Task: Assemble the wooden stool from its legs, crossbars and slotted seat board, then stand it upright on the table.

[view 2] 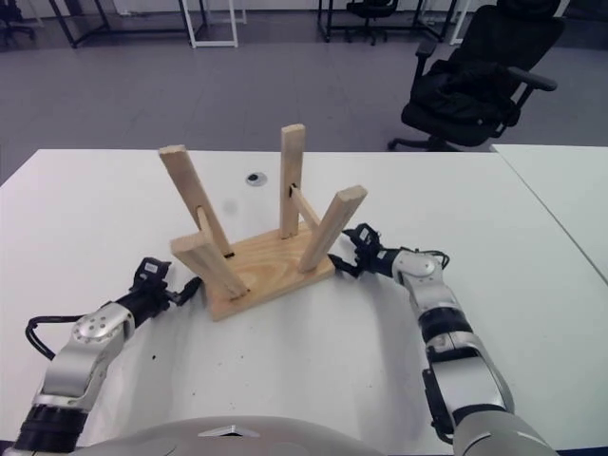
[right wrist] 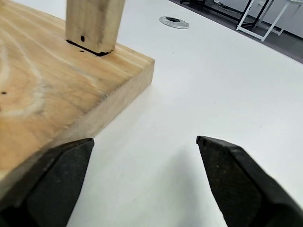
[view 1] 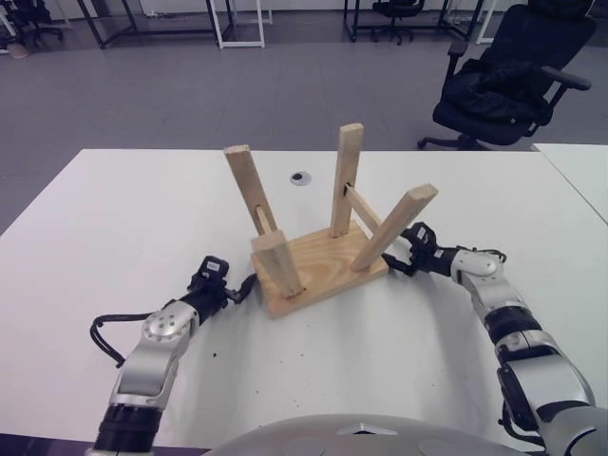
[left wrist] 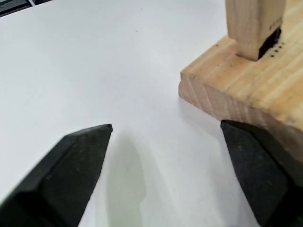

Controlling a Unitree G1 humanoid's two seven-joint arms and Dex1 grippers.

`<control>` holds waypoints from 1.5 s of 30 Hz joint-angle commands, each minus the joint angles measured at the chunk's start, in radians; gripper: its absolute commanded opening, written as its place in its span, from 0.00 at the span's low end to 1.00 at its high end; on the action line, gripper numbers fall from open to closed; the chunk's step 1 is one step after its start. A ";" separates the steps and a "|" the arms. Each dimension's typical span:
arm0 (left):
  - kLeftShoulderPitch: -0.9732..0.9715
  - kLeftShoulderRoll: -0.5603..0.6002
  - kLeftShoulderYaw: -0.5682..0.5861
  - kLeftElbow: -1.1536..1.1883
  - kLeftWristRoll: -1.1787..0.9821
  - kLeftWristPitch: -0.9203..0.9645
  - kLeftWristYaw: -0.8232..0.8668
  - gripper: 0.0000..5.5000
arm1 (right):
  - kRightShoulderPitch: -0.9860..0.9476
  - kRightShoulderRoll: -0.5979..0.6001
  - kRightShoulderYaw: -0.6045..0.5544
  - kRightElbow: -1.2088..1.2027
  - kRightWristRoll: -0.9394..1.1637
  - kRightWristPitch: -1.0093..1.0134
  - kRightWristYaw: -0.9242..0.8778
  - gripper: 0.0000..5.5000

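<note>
- The wooden stool (view 1: 323, 249) is upside down in the middle of the white surface (view 1: 114, 209).
- Its seat board (view 1: 318, 271) lies flat on the surface.
- Four legs stick up from the board: a back left leg (view 1: 245, 180), a back right leg (view 1: 347, 176), a front left leg (view 1: 281, 264) and a front right leg (view 1: 399, 224).
- The legs lean out a little.
- A thin crossbar (view 1: 363, 207) joins the two right legs, and another crossbar (view 1: 265, 220) joins the two left legs.
- The left jaws sit low on the surface at the left edge of the seat board, close to the front left leg.
- The left jaws are spread wide, with nothing between them.
- One of their black fingers (left wrist: 80, 161) is over bare surface; the other is just beside the board's side.
- The right jaws sit at the right edge of the board, near the foot of the front right leg.
- The right jaws are spread wide too, holding nothing.
- One of their fingers (right wrist: 236, 179) is over bare surface; the other is right by the board's edge.
- A small round cap (view 1: 300, 178) is set in the surface behind the stool.
- A black office chair (view 1: 508, 76) stands on the floor far behind.
</note>
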 commanded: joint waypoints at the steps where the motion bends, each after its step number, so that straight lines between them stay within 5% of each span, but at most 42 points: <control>1: 0.108 0.046 0.054 0.022 0.007 -0.107 -0.038 0.77 | 0.155 -0.003 -0.034 -0.183 0.000 0.107 -0.086 0.74; 5: 0.226 0.079 0.110 -0.034 0.008 -0.137 -0.054 0.77 | 0.290 -0.009 -0.069 -0.353 -0.013 0.181 -0.194 0.74; 12: 0.278 -0.007 -0.086 -0.156 0.006 -0.030 -0.071 0.77 | 0.347 0.002 0.009 -0.563 -0.043 0.287 -0.215 0.74; 17: 0.237 -0.057 -0.154 -0.381 -0.093 0.169 -0.057 0.77 | 0.457 -0.057 0.055 -1.002 0.205 0.593 -0.076 0.74; 24: 0.263 -0.066 0.017 -0.674 -0.482 0.402 -0.110 0.77 | 0.401 -0.140 -0.093 -1.293 0.508 0.934 -0.053 0.74; 31: 0.274 0.023 0.192 -0.789 -0.699 0.499 -0.110 0.77 | 0.357 -0.184 -0.183 -1.337 0.566 1.019 -0.061 0.74; 41: 0.306 0.139 0.257 -0.794 -0.743 0.510 -0.121 0.77 | 0.376 -0.248 -0.209 -1.379 0.587 1.052 -0.027 0.74; 45: 0.367 0.280 0.321 -0.726 -0.650 0.473 -0.227 0.77 | 0.426 -0.347 -0.209 -1.322 0.469 0.960 0.032 0.74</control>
